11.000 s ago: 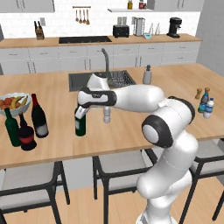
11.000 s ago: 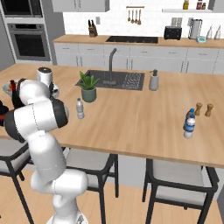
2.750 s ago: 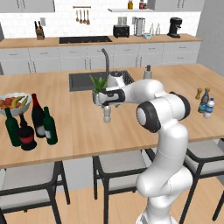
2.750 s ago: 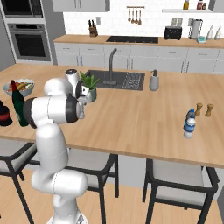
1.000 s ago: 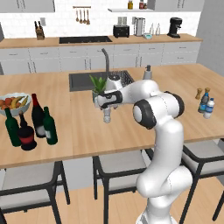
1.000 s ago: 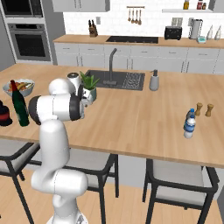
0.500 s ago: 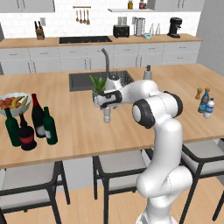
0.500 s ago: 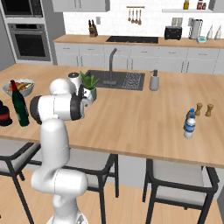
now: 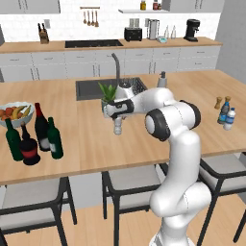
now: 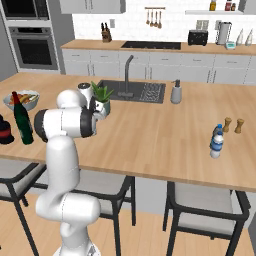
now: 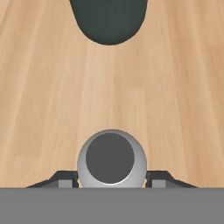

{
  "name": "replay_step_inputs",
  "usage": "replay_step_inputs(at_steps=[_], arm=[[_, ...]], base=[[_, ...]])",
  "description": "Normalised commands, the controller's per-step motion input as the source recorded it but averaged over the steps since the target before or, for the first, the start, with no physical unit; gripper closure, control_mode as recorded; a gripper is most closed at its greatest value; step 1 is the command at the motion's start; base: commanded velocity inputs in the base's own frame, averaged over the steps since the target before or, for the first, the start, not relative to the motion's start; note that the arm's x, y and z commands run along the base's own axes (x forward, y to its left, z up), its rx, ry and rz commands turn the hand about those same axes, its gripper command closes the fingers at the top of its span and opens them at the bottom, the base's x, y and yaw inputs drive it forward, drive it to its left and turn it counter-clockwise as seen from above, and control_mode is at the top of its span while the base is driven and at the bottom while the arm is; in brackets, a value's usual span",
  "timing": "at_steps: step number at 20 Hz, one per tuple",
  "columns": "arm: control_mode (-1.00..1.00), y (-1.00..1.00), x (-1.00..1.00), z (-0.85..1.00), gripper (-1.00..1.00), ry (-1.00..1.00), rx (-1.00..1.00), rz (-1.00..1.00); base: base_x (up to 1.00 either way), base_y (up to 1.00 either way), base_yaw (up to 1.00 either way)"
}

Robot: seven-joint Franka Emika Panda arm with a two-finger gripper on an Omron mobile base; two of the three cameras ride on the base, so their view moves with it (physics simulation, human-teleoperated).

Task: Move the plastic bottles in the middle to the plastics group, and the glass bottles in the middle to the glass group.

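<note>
The gripper sits directly over the small clear plastic bottle, which stands mid-worktop before a potted plant. From the hand view its fingers flank the bottle's cap; they grip it. A fruit bowl holds fruit beside the wine bottle.

Plastic bottle mid-counter, plant pot just behind, glass bottles far left – small bottles far right
</note>
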Motion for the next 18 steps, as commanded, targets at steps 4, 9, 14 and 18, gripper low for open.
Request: replay_step_inputs(at_steps=[4,9,14,18], arm=[[-1.00,-0.06,-0.35,0.17,1.00,0.00,0.00,-0.01],[-1.00,-0.51,-0.73,0.40,1.00,0.00,0.00,-0.09],[-1.00,-0.90,-0.81,0.31,1.00,0.00,0.00,-0.13],[-1.00,-1.00,-0.64,0.10,1.00,-0.01,0.00,-0.15]], base=[[0.00,0.00,0.00],[0.00,0.00,0.00],[0.00,0.00,0.00],[0.00,0.00,0.00]])
